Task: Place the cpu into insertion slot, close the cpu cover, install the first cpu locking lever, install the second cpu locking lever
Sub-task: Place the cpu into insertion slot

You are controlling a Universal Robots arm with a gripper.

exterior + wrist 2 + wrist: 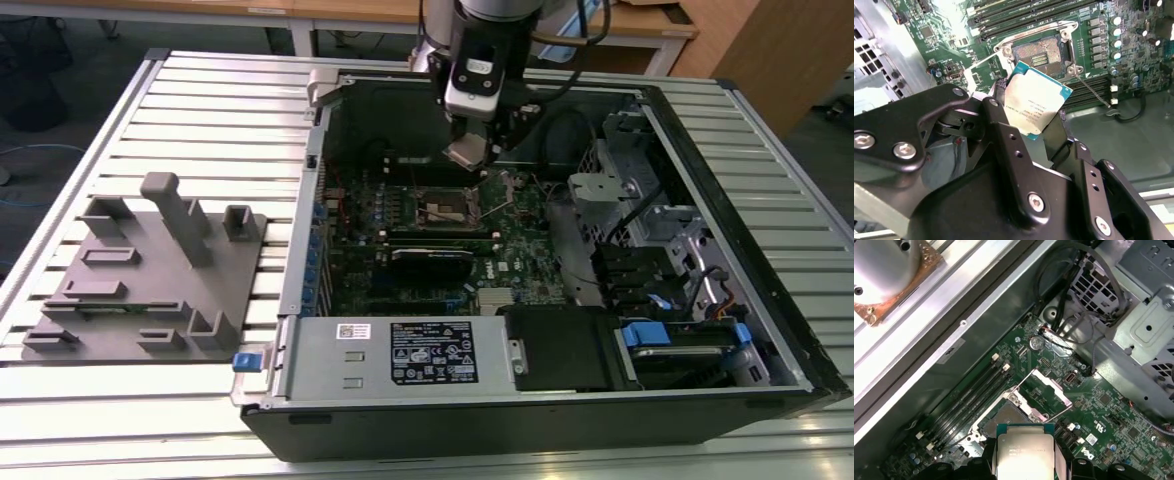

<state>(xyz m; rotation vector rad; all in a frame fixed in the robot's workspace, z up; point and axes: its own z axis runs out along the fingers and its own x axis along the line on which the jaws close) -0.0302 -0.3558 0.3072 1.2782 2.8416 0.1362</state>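
Observation:
My gripper (470,152) hangs inside the open computer case, shut on the cpu (1036,102). The cpu (1025,452) is a flat square chip with a grey metal top and a green edge, tilted between the black fingers (1004,135). It hangs above the insertion slot (1041,52), apart from it. The insertion slot (1006,416) lies bare, with a dark centre and a silvery rim on the green board; in the exterior view the insertion slot (447,206) sits just below the gripper. The cpu cover (1048,388) stands swung open beside the slot. A thin wire lever (1090,89) sticks out near the socket.
Long black memory slots (969,400) run beside the socket. A black card (430,262) lies in front of it. A metal drive cage (1141,325) and cables stand close by. The labelled power supply (427,352) fills the case's front left part. A grey fixture block (147,270) sits at the exterior view's left.

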